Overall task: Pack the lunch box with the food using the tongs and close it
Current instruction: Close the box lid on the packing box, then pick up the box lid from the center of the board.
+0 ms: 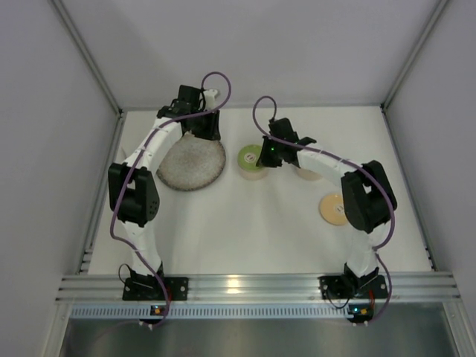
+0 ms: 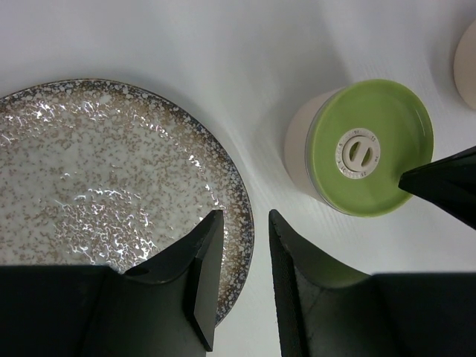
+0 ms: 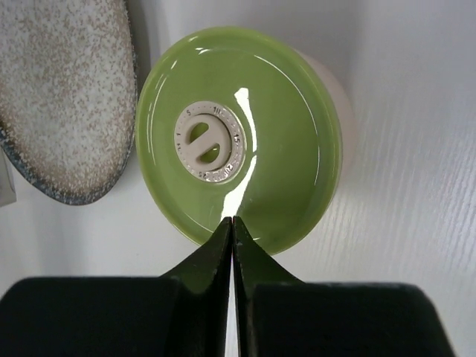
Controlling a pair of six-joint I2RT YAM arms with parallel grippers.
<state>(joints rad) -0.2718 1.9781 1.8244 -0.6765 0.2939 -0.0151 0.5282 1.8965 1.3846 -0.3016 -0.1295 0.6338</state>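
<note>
The right gripper (image 3: 232,220) has its fingers pressed together, empty, tips at the near rim of the green lid (image 3: 282,149). The left gripper (image 2: 245,216) stands narrowly parted, empty, over the plate (image 2: 97,171) edge, that lid ahead to its right.
</note>
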